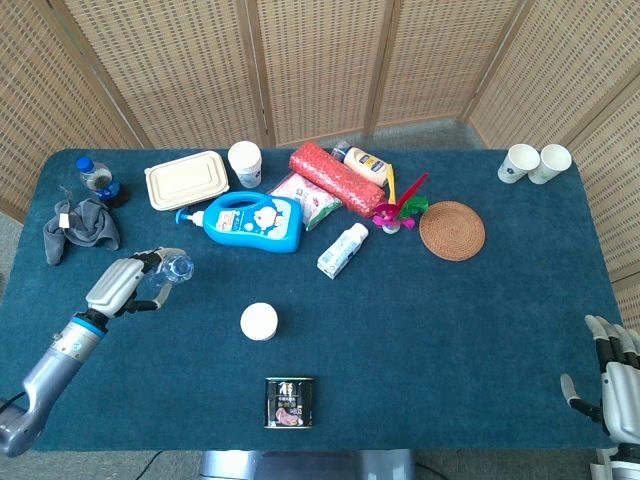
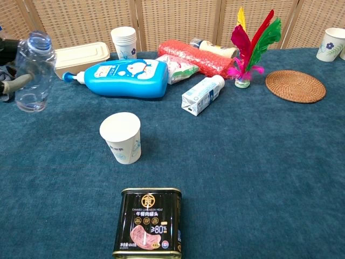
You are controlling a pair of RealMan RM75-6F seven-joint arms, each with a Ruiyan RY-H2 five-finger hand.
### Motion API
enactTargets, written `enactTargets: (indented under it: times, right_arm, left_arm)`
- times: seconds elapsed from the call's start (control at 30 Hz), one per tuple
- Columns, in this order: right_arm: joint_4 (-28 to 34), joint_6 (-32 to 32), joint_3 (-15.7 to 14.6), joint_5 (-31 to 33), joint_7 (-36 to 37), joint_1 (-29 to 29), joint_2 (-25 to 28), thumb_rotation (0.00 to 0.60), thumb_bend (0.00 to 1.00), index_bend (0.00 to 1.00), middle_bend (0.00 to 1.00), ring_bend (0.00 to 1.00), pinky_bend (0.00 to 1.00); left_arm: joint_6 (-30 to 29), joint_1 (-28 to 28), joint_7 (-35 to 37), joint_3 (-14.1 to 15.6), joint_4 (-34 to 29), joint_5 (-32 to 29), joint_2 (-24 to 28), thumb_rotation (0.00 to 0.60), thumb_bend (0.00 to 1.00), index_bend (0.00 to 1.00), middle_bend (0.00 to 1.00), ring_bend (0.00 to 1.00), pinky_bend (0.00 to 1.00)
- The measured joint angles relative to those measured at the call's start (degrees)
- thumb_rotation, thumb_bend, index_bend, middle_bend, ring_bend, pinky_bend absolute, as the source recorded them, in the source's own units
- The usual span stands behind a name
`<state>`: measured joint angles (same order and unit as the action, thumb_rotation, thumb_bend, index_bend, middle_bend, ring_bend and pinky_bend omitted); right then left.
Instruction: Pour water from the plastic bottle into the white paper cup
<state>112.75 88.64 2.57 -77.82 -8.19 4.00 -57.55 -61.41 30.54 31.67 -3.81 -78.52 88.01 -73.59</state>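
Your left hand [image 1: 125,285] grips the lifted plastic bottle [image 2: 34,70], tilted toward the white paper cup [image 2: 122,137], while your right hand [image 1: 612,375] hangs open; next, bring its mouth over the rim.

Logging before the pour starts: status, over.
Left hand grips plastic bottle, lifted, tilted toward white paper cup. Right hand open at table edge. Path to cup looks clear.

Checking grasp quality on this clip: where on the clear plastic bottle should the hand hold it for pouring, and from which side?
Probably around the mid-body, from the side facing away from the white paper cup. The plastic bottle is a slim cylinder tilting its neck toward the cup, so a wrap there leaves the mouth clear. The left hand holds it about that way.
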Motion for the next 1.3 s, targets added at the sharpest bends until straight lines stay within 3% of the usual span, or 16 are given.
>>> enactTargets:
  times: [0.4, 0.87, 1.3]
  right_arm:
    - [-0.3, 0.0, 0.0, 0.0, 0.5, 0.2, 0.0, 0.590, 0.40, 0.00, 0.09, 0.00, 0.00]
    - [0.5, -0.1, 0.2, 0.2, -0.4, 0.1, 0.0, 0.589, 0.40, 0.00, 0.09, 0.00, 0.00]
    - [0.8, 0.4, 0.0, 0.2, -0.6, 0.5, 0.1, 0.589, 0.40, 0.00, 0.09, 0.00, 0.00]
  left_arm:
    - [1.9, 3.3, -3.7, -1.0, -2.2, 0.2, 1.8, 0.600, 0.69, 0.30, 0.28, 0.33, 0.47]
    - [5.4, 7.3, -6.8, -0.4, -5.0, 2.0, 5.2, 0.600, 0.69, 0.30, 0.28, 0.33, 0.47]
    - [6.4, 9.8, -7.8, 0.7, -4.6, 4.1, 4.7, 0.600, 0.69, 0.30, 0.28, 0.33, 0.47]
